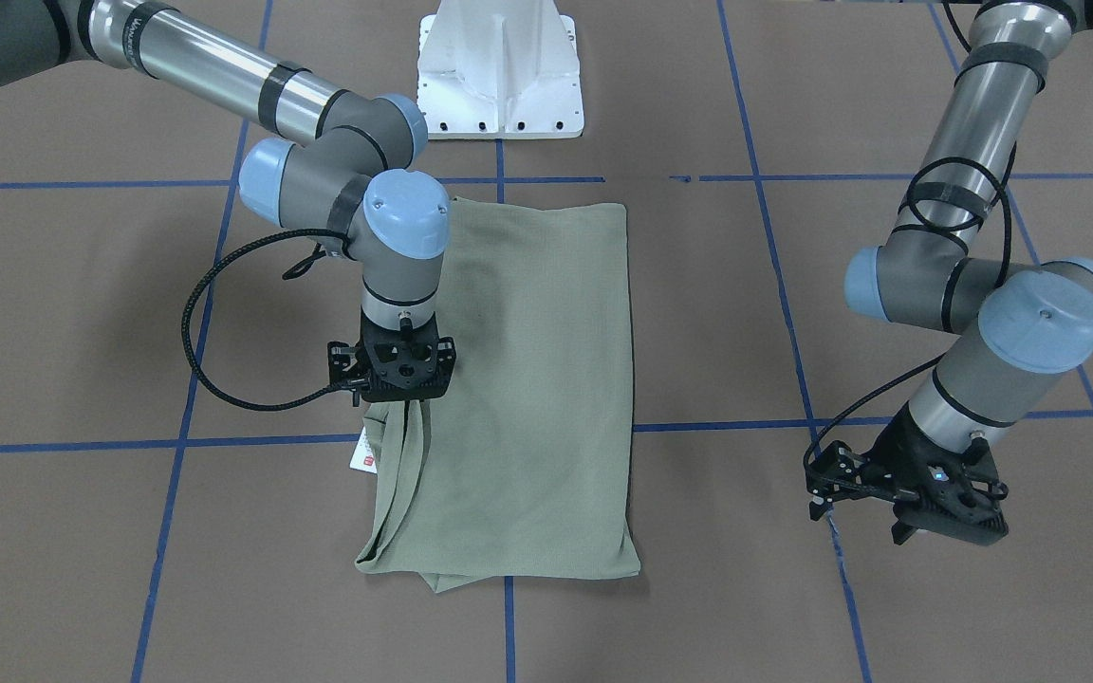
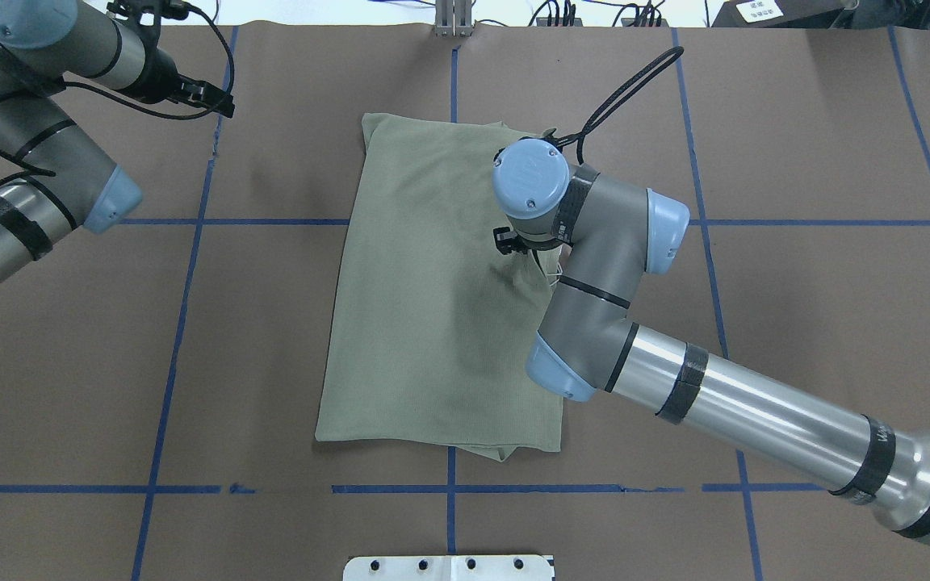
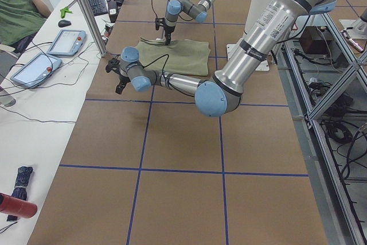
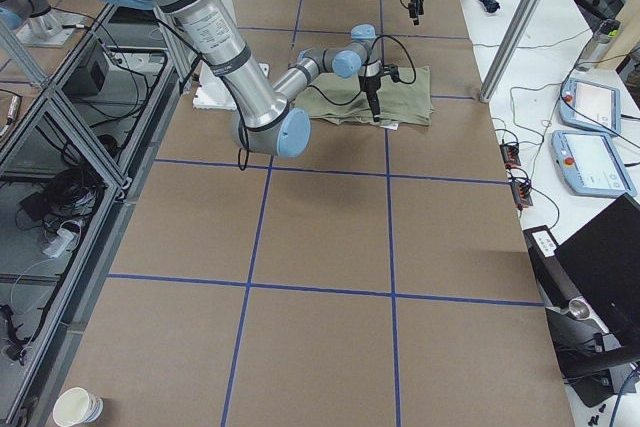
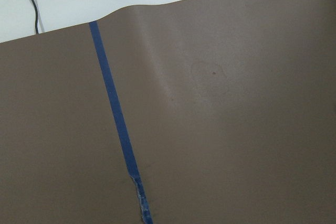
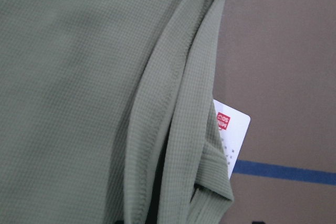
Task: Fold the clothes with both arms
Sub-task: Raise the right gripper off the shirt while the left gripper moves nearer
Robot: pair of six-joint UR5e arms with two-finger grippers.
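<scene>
Left pincer (image 1: 907,526) hangs aside, wide open; right pincer (image 1: 404,406) nips the shirt (image 1: 537,379) edge up — presumably to fold it across.

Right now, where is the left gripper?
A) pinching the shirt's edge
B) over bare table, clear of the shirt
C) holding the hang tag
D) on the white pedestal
B: the left gripper hangs over bare table paper, apart from the shirt; its wrist view shows paper and blue tape.
</scene>
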